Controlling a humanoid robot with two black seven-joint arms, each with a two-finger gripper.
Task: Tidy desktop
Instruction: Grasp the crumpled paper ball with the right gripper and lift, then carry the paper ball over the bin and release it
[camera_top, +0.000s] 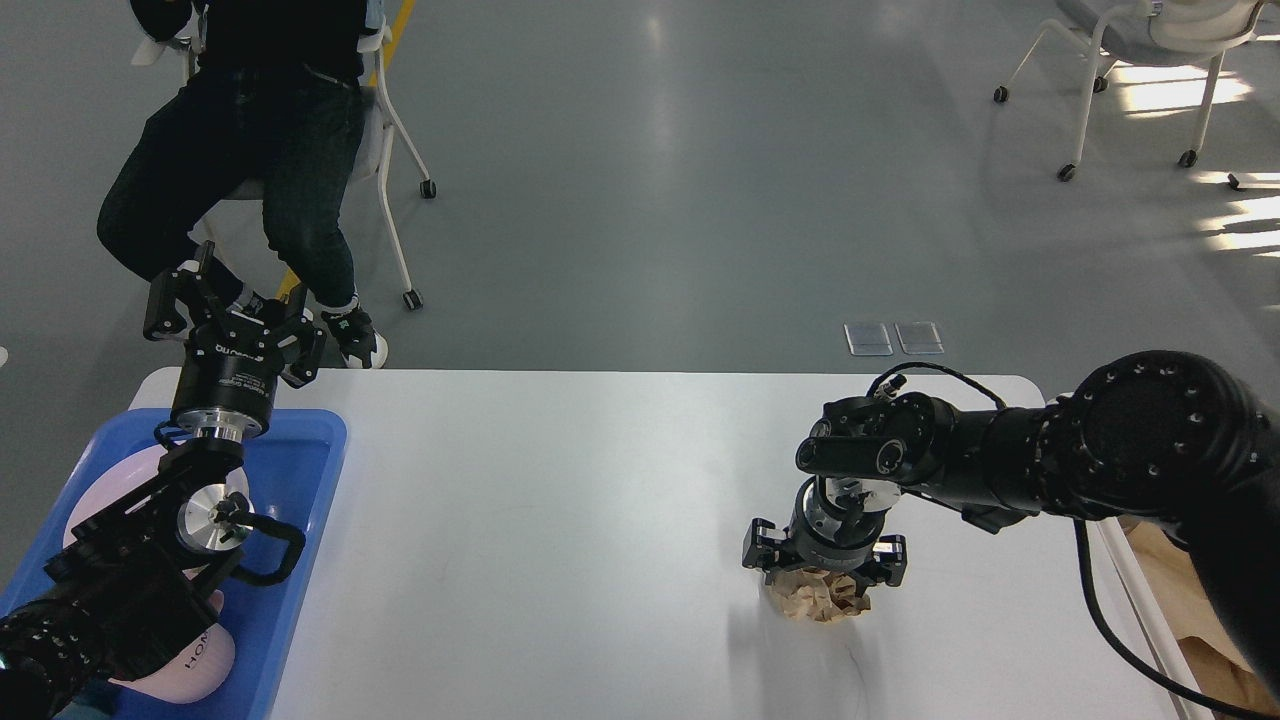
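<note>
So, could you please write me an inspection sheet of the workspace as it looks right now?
Surface: white desktop, mostly bare.
Job's things: crumpled brown paper ball on the desktop's right part.
Clutter: blue tray at the left edge holding pale pink items; brown paper beyond the right edge.
Grippers: right gripper down over the paper ball, fingers spread either side of it, grip not confirmed; left gripper open, raised above the tray's far end.
Cables: black cable hanging from the right arm.
Surroundings: seated person beyond the far left corner; wheeled chair far right; grey floor.
</note>
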